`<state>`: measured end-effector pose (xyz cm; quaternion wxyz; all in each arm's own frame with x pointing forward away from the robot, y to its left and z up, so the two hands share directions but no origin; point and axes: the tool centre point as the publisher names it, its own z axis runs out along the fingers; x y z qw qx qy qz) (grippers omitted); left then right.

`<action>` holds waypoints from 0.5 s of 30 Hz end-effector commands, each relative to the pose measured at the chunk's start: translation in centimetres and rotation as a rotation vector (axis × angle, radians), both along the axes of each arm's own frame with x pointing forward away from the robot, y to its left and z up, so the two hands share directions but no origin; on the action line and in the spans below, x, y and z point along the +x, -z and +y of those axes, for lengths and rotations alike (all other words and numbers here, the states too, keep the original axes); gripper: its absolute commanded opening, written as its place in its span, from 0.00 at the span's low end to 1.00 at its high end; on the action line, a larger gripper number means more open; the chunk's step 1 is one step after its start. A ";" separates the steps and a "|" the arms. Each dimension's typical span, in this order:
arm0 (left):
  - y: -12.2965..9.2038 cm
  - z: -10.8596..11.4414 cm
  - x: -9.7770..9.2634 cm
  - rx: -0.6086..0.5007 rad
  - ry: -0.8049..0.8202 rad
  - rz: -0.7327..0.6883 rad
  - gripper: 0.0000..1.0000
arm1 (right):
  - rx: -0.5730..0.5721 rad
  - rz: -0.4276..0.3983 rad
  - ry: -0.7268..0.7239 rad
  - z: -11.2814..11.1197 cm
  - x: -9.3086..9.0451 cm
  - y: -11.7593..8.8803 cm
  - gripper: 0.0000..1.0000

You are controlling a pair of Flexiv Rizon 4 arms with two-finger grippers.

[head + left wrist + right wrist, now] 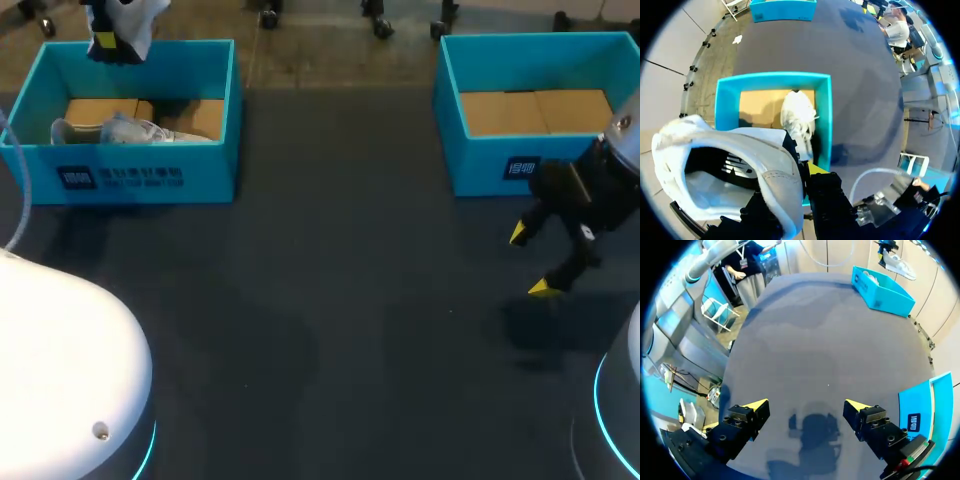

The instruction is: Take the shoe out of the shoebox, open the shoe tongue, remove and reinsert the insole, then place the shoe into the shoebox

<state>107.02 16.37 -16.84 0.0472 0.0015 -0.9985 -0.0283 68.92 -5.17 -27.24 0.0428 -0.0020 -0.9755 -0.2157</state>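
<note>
Extraction looked done, rest pending.
Left gripper (790,185) clamped shoe (730,165), shoebox (824,125) below it; right gripper (806,405) gaped empty. Tongue, insole, re-boxing remained.

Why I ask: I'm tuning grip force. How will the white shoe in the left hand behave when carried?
The white shoe looks light for its size: the left hand holds it aloft by one side wall alone. That soft wall probably flexes, so it may tilt or swing. Its stitched upper seems unlikely to slip.
</note>
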 end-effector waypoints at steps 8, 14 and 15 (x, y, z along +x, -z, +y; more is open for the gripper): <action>1.3 3.8 2.6 0.001 0.368 0.067 0.00 | -0.003 0.000 0.000 0.1 0.0 0.1 1.00; 1.2 4.2 2.7 0.006 0.366 0.075 0.00 | -0.003 0.000 0.000 0.1 0.0 0.1 1.00; 1.2 4.2 2.7 0.006 0.366 0.075 0.00 | -0.003 0.000 0.000 0.1 0.0 0.1 1.00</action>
